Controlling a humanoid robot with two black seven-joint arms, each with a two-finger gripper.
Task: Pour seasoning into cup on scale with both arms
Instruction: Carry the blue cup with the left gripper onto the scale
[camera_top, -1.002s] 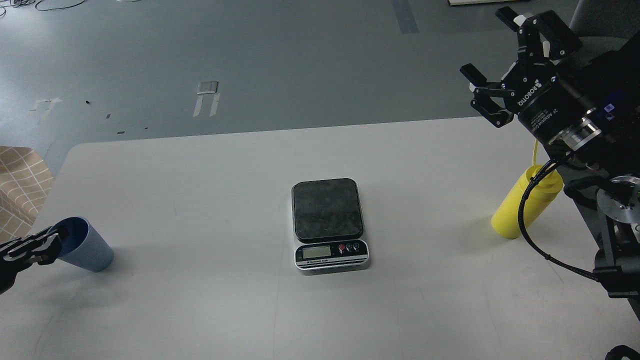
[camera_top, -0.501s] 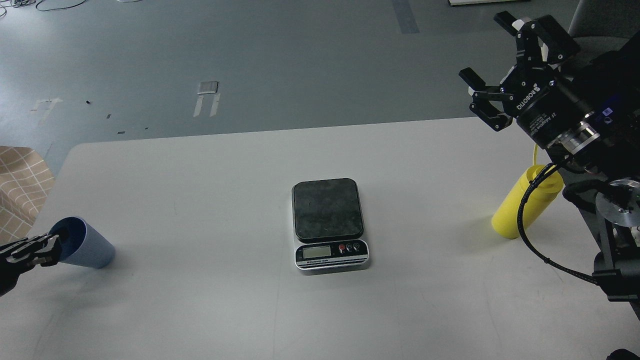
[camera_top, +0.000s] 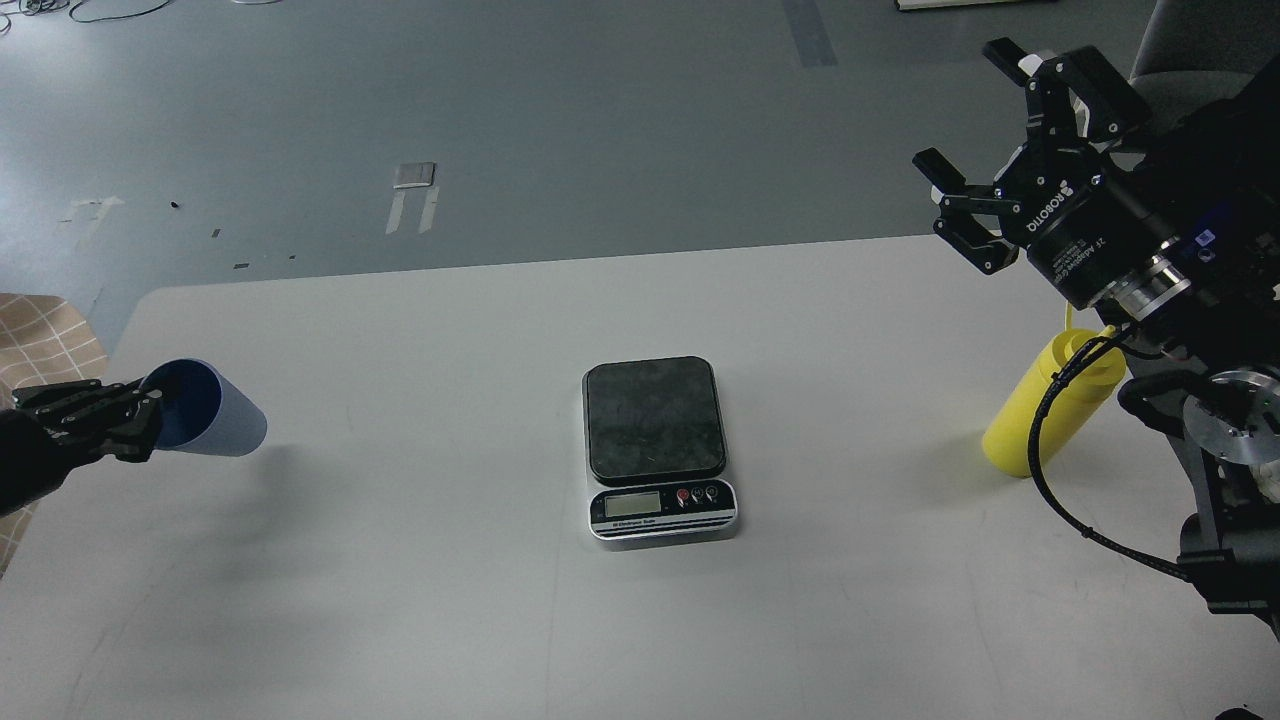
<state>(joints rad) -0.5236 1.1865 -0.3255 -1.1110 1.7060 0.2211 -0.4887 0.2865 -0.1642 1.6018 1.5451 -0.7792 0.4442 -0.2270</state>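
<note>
Over table (camera_top: 420, 600), left pincer (camera_top: 140, 410) (cup-laden) (camera_top: 215, 420)

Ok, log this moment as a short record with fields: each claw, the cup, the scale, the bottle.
left claw: gripping the cup's rim, cup lifted off the table
right claw: open, empty, raised above the table's right side
cup: blue-grey, tilted only slightly, mouth toward the left claw
scale: centre of the table, nothing on its dark plate
display: too small to read
bottle: yellow, standing on the table at right, partly behind the right arm's cable
table: white
</note>
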